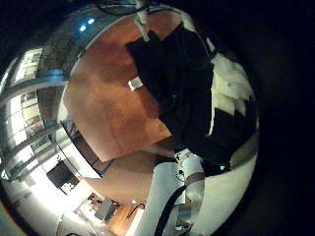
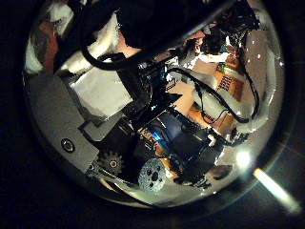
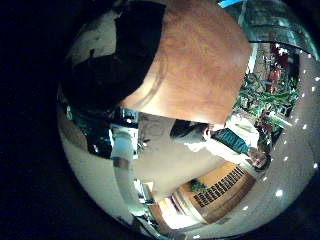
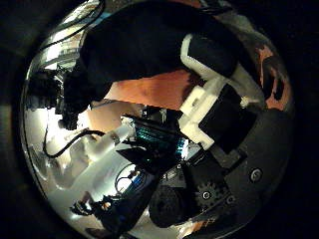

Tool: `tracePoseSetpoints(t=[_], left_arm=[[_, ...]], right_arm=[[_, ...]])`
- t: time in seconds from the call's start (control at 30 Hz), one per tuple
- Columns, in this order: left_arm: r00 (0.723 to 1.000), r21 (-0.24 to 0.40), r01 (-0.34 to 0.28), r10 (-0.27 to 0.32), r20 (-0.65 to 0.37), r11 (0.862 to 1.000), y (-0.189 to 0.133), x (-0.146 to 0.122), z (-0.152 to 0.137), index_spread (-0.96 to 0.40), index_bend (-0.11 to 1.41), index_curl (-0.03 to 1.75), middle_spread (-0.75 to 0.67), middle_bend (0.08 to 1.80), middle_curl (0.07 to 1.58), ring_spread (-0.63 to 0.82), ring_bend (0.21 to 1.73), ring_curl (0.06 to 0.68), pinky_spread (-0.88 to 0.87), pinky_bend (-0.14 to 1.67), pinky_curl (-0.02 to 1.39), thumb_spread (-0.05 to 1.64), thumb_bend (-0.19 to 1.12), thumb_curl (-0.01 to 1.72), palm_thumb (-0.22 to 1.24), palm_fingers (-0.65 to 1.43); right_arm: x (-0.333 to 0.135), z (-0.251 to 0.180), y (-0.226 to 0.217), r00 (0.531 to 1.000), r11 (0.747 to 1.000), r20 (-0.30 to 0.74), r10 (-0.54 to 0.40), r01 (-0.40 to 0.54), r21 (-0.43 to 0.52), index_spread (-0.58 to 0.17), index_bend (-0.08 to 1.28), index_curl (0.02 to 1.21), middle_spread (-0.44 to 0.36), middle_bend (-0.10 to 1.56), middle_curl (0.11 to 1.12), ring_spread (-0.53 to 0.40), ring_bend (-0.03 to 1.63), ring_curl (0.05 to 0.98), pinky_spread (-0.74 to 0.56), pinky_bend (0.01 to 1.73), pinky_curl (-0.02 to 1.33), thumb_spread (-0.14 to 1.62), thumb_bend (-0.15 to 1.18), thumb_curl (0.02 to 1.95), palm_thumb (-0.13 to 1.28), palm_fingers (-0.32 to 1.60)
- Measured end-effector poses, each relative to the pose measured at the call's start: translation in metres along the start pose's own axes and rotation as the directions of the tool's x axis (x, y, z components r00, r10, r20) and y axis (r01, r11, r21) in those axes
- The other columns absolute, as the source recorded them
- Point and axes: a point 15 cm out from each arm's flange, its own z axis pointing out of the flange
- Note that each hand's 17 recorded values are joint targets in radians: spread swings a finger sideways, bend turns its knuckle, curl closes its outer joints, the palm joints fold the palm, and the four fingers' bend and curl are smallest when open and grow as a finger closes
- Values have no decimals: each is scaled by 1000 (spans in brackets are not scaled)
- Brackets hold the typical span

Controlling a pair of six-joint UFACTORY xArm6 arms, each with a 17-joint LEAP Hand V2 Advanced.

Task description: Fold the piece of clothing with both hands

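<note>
You had the dark piece of clothing (image 1: 182, 79) lying on the brown counter (image 1: 103, 103), bunched rather than flat, one end near the counter's edge. Your left hand (image 1: 231, 93) hung above it, its white fingers (image 1: 226, 74) close to the cloth, though I could not tell whether they pinched it. Your right hand (image 4: 214, 85) was likewise over the cloth, its grip unclear. It looked an early step: the next move called for catching an edge with each hand and drawing it across evenly.
</note>
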Motion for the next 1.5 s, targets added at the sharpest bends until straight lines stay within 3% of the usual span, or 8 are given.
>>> tracePoseSetpoints(t=[0.37, 0.63, 0.73, 0.87, 1.0, 1.1, 1.27, 1.5], left_arm=[[997, 36, 31, -34, 69, 999, -83, -63, 16, -745, 602, 1214, -458, 1192, 827, -392, 1445, 520, -610, 1119, 884, 1036, -27, 523, 620, 1128], [985, 214, 58, -92, 149, 975, -162, -98, 25, -741, 523, 1215, -460, 1142, 838, -404, 1426, 520, -624, 1093, 880, 1020, -27, 512, 587, 1022], [977, 207, 76, -114, 180, 975, -183, -110, 45, -735, 472, 1215, -465, 1123, 842, -414, 1407, 517, -627, 1060, 873, 1015, -33, 504, 560, 949], [971, 215, 102, -144, 190, 971, -209, -120, 50, -709, 373, 1192, -465, 1034, 838, -430, 1351, 513, -636, 1060, 886, 1023, -40, 485, 509, 701], [964, 265, 131, -185, 190, 955, -230, -130, 49, -567, 148, 1090, -322, 628, 763, -388, 1370, 530, -618, 1134, 923, 1031, -59, 441, 380, 158], [956, 315, 171, -235, 177, 933, -236, -149, 41, -442, 141, 1014, -171, 456, 678, -311, 1301, 505, -568, 1088, 916, 1036, -56, 408, 308, -7], [945, 403, 218, -295, 141, 889, -227, -166, 8, -200, 148, 827, 109, 318, 526, -64, 1050, 398, -270, 705, 813, 1031, -38, 361, 217, -135], [954, 388, 216, -278, 110, 896, -195, -144, 9, -75, 143, 639, 268, 200, 440, 158, 856, 318, 116, 462, 662, 1025, -29, 331, 195, -86]], right_arm=[[18, -1, -122, 999, 998, -9, 42, -42, -43, -338, 975, 1017, -202, 1210, 929, -219, 1394, 725, -189, 1332, 825, 1340, 45, 481, 919, 1005], [27, 49, -192, 997, 996, -16, 78, -79, -45, -347, 949, 1031, -202, 1195, 940, -220, 1389, 735, -202, 1318, 850, 1341, -16, 457, 854, 976], [34, 66, -213, 996, 996, -26, 89, -89, -15, -353, 927, 1030, -206, 1184, 942, -228, 1383, 734, -213, 1308, 851, 1337, -18, 438, 828, 957], [45, 72, -241, 994, 993, -29, 104, -102, 67, -366, 769, 987, -202, 1115, 904, -227, 1372, 715, -255, 1269, 829, 1326, -20, 417, 798, 851], [67, 70, -255, 991, 982, -23, 133, -129, 135, -395, 406, 886, -214, 917, 833, -249, 1385, 688, -354, 1311, 795, 1320, -18, 397, 770, 529], [79, 65, -257, 989, 976, -18, 149, -144, 164, -425, 274, 793, -206, 764, 772, -268, 1316, 646, -389, 1262, 749, 1317, -18, 387, 756, 305], [111, 31, -239, 982, 959, -6, 188, -182, 215, -445, 292, 696, -175, 611, 672, -218, 1112, 554, -206, 1025, 675, 1315, -22, 368, 713, 65], [119, 5, -196, 990, 971, -10, 137, -133, 200, -416, 300, 601, -137, 518, 571, -128, 909, 449, 64, 792, 549, 1309, -25, 346, 624, 36]])
